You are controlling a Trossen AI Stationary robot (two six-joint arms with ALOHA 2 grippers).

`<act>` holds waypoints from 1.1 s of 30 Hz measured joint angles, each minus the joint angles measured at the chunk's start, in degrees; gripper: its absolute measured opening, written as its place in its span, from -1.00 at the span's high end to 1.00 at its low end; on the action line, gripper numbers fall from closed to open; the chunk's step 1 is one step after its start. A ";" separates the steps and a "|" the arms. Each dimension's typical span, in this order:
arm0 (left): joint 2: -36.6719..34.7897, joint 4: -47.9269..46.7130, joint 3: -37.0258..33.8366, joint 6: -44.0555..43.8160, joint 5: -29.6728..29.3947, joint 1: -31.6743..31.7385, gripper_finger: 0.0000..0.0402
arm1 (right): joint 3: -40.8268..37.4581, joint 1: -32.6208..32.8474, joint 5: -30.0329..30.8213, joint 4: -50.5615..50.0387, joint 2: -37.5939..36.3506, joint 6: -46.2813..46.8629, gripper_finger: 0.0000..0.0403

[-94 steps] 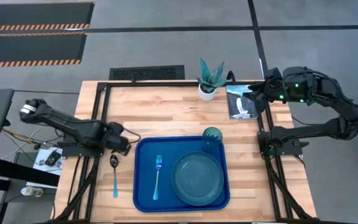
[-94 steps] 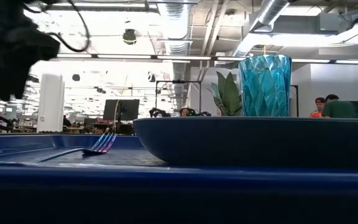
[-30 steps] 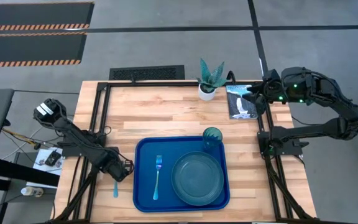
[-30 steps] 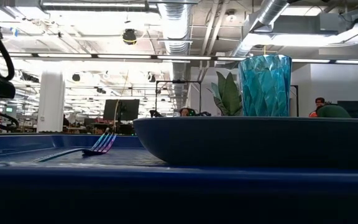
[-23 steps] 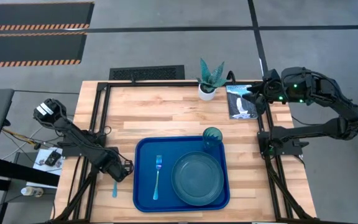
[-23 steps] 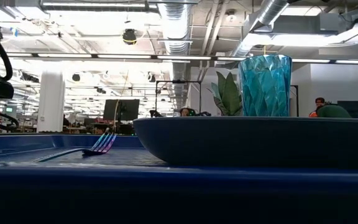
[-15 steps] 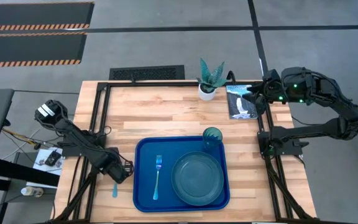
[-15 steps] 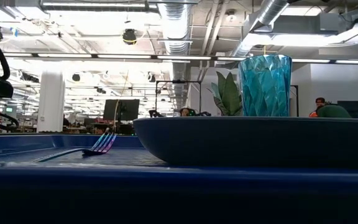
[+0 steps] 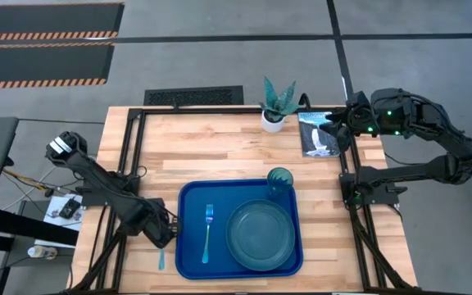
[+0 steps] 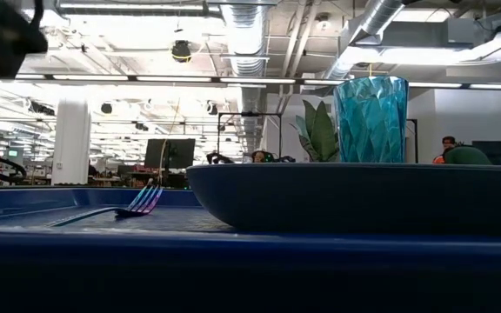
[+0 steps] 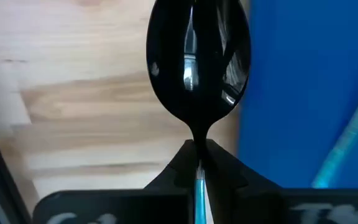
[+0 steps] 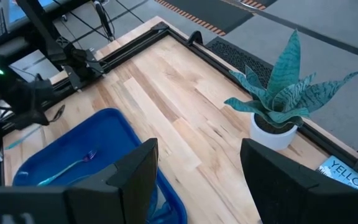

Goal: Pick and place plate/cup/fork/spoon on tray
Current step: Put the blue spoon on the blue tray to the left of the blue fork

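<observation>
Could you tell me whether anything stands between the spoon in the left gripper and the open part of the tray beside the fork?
Nothing visible does. The left gripper holds the spoon just off the tray's left rim; only that raised rim lies between. The floor left of the fork is bare; the plate and cup sit farther right.

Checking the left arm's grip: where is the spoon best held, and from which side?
By the thin neck just behind the bowl, from above, pinching across it. The spoon is slim there; its bowl is wide and rounded. The left end effector pinches that spot now, beside the tray. The right end effector waits apart.
</observation>
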 joint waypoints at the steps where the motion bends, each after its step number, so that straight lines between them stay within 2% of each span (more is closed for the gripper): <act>1: 0.00 -0.61 1.15 -0.02 -0.76 0.22 1.00 | 0.00 0.00 0.00 0.00 0.00 -0.18 -0.26; 5: -0.04 -3.78 4.94 1.52 -3.22 2.27 1.00 | 0.00 0.00 -0.63 0.02 0.00 -0.28 -0.26; 9: -0.04 -3.09 6.50 6.20 -5.18 6.19 1.00 | 0.00 0.02 -0.75 0.02 0.00 -0.65 -0.26; 18: 4.66 -2.76 10.89 20.32 -4.93 15.44 1.00 | 0.00 0.01 -1.09 0.00 0.00 -0.67 -0.26; 23: 8.89 2.88 11.18 25.86 -3.48 18.47 1.00 | 0.00 0.00 -1.14 -0.02 -0.01 -0.85 -0.26; 28: 13.42 3.44 11.18 26.83 -1.88 18.86 1.00 | 0.00 0.01 -1.28 -0.02 -0.02 -0.84 -0.26; 33: 14.79 5.73 10.51 25.31 -2.13 18.36 1.00 | 0.00 0.02 -2.73 -0.04 -0.01 -1.77 -0.26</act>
